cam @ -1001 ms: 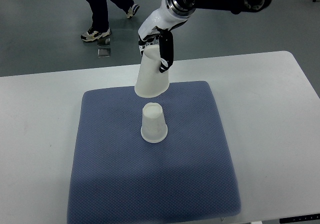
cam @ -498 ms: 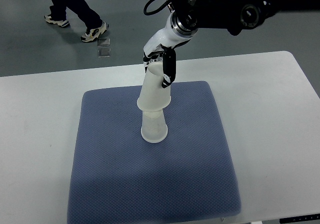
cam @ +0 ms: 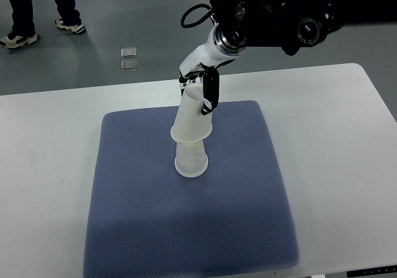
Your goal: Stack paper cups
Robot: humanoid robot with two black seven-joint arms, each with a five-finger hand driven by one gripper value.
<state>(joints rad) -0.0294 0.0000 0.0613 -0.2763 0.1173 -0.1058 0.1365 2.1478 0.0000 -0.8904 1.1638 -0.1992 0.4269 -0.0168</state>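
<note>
Far left, top corner: a person's legs (cam: pixel 18 11) on the floor, well apart from the work, w/ two small clear items (cam: pixel 129 58) lying on the floor nearer the table's back edge. White table (cam: pixel 43 141) carrying a blue mat (cam: pixel 124 222), roughly centred. On the mat, mid-frame: lower cup (cam: pixel 190 161), upside down, wide rim on the mat, only its bottom part showing. Over it, upper cup (cam: pixel 193 115), also inverted, mouth already swallowing the lower cup's closed end but not seated; a good band of lower cup left exposed. Key relation: upper cup's long axis not plumb but tilted, closed end leaning up and away toward the far right, mouth end sitting over the lower cup. Seating, by judgement, needs a push down along that axis plus some straightening, else rim may bind or tip the lower cup. Right hand (cam: pixel 200 87) clamped on the upper cup's closed end, a dark finger (cam: pixel 209 95) lying down the cup's side; hand thus above and behind the stack. Right arm (cam: pixel 273 11) entering from upper right, wrist angled down-left toward the cups. Left hand nowhere in shot, so right one does the job alone.
</note>
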